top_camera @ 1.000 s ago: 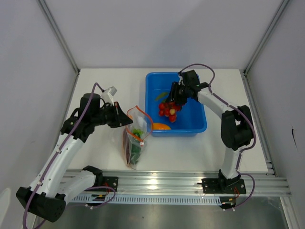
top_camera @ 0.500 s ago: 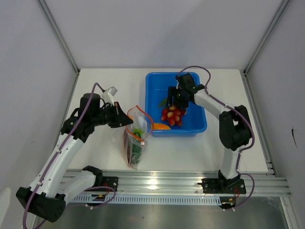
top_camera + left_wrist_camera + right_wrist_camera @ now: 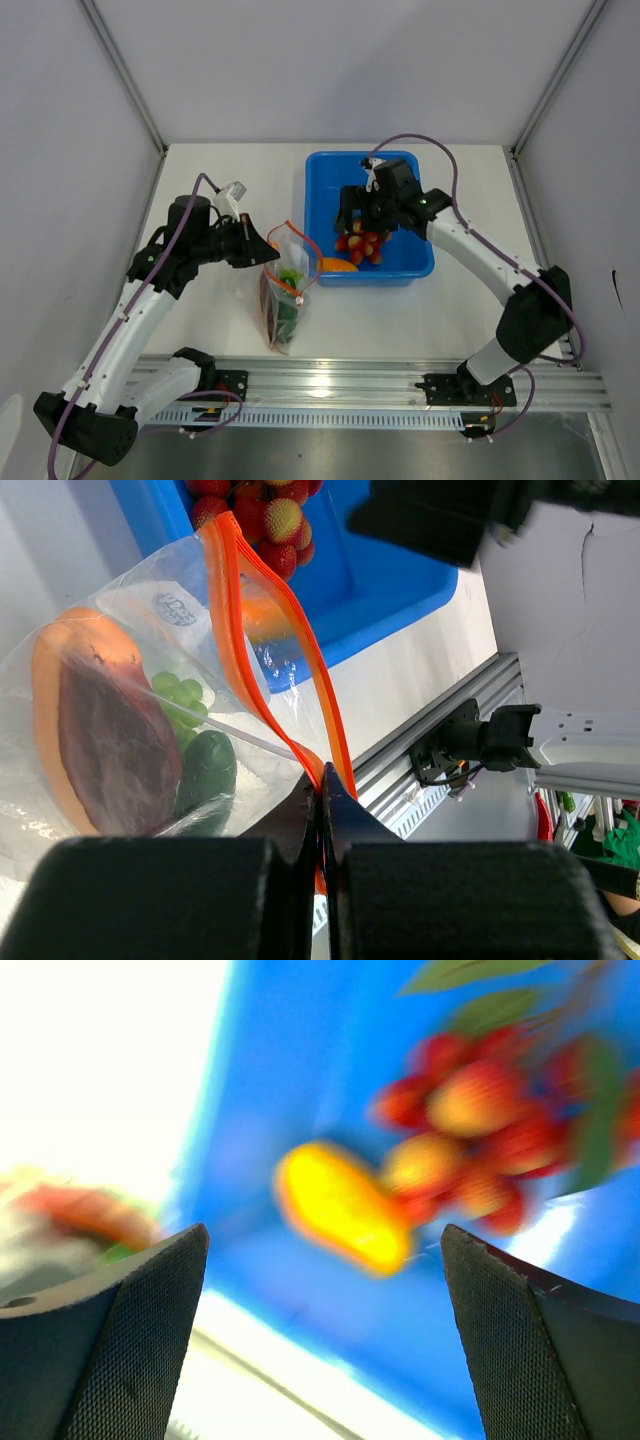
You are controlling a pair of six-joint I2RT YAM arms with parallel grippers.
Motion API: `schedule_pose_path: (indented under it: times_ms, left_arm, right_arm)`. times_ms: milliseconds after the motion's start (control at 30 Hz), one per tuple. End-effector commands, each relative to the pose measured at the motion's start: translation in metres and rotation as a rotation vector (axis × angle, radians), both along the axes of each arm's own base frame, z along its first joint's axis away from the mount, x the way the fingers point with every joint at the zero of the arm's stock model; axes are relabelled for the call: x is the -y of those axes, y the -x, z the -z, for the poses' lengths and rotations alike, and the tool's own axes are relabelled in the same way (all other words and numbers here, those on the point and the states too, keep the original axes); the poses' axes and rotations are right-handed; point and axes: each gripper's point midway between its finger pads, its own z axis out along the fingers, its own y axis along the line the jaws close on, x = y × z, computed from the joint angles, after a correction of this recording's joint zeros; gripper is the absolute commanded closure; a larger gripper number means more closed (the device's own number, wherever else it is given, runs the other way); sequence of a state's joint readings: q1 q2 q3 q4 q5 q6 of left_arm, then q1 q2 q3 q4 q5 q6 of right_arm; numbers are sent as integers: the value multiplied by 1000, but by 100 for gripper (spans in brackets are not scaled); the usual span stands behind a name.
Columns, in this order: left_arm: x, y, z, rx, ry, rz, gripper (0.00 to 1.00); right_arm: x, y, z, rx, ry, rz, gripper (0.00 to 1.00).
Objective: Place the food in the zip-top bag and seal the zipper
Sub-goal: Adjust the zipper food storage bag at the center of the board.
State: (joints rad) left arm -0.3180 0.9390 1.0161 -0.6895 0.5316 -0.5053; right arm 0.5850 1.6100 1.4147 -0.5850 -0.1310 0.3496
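Note:
The clear zip-top bag hangs left of the blue bin, its mouth gaping. My left gripper is shut on the orange-red zipper at one end of the mouth. Inside the bag I see the meat slice, the dark green cucumber and a green bunch. The red fruits and the orange-yellow piece lie in the bin. My right gripper hangs wide open just above the fruits and the yellow piece, holding nothing.
The blue bin stands at the middle right of the white table, its near-left corner close to the bag. An aluminium rail runs along the table's front edge. Grey walls close in both sides.
My right gripper has opened wide and let go of the red fruits, which now lie in the bin. Its elbow has swung out to the right. The left arm and bag have not moved.

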Motion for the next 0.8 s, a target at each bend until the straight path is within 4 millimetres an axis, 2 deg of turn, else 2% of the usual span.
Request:
schedule_pose_path:
  times_ms: [0, 33, 133, 167, 267, 433, 767]
  left_arm:
    - [6, -5, -33, 102, 55, 28, 100]
    - [6, -5, -32, 103, 57, 31, 99]
    - [7, -5, -32, 105, 58, 30, 99]
    - [7, -6, -32, 103, 59, 30, 100]
    - [7, -5, -32, 104, 59, 34, 99]
    - [8, -4, -33, 104, 62, 38, 99]
    - [6, 0, -33, 105, 61, 38, 99]
  right_arm:
    - [-30, 47, -39, -101, -301, -151, 1]
    - [-35, 63, -36, -132, -319, -166, 1]
    - [-51, 91, -37, -185, -349, -201, 14]
    - [-54, 96, -38, -193, -358, -196, 21]
    - [-62, 109, -35, -193, -354, -206, 26]
    - [-68, 110, -18, -219, -333, -201, 30]
    - [-88, 98, -4, -239, -336, -221, 44]
